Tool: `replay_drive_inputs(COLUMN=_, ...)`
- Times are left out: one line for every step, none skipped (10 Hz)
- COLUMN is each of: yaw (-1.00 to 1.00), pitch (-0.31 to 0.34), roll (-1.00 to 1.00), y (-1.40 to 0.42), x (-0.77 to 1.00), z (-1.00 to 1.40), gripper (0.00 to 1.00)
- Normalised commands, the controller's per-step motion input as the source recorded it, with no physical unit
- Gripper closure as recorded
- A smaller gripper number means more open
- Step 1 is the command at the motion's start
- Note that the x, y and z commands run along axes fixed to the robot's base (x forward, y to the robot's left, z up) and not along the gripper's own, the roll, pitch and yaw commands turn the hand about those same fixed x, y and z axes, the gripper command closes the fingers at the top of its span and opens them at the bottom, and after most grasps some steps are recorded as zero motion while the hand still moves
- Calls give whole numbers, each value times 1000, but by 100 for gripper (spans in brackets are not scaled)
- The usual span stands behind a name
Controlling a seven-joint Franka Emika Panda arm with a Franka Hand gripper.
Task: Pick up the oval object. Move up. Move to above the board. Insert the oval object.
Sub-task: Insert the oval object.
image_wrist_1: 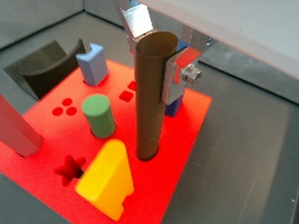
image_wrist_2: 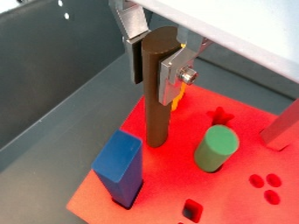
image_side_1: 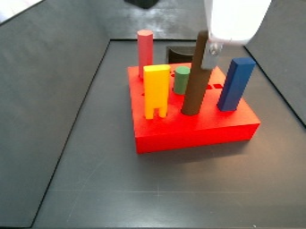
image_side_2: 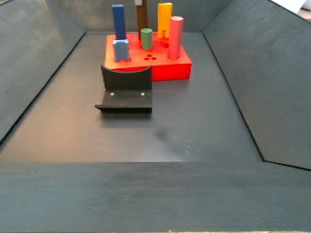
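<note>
Oval peg gripped over the red board.

On the red board (image_side_1: 198, 134), the yellow piece (image_side_1: 157, 90) stands nearest in a side view. Right of it the brown oval object (image_side_1: 198, 76) stands upright, its foot on the board, with the gripper (image_wrist_1: 158, 54) pinching its top. The green cylinder (image_side_1: 182, 82) and pink post (image_side_1: 146, 45) stand farther back.

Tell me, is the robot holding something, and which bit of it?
Yes. The gripper holds the brown oval object near its top end, fingers on its sides, its bottom at the red board.
</note>
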Motion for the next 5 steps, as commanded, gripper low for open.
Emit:
replay_drive_inputs(yaw=237, pitch=-154, roll=0, y=-100, x=-37, z=-486, gripper=100)
replay_drive_inputs(yaw=243, pitch=-101, roll=0, y=-94, x=-114, z=-560, gripper=100)
replay_drive_inputs(yaw=149, pitch=-67, roll=0, y=-17, x=-111, z=-483, gripper=100)
replay_drive_inputs(yaw=0, pitch=-20, roll=23, y=-37, x=-120, z=-174, gripper=100)
replay_drive_inputs(yaw=0, pitch=0, roll=0, y=0, x=0, z=0, gripper=100)
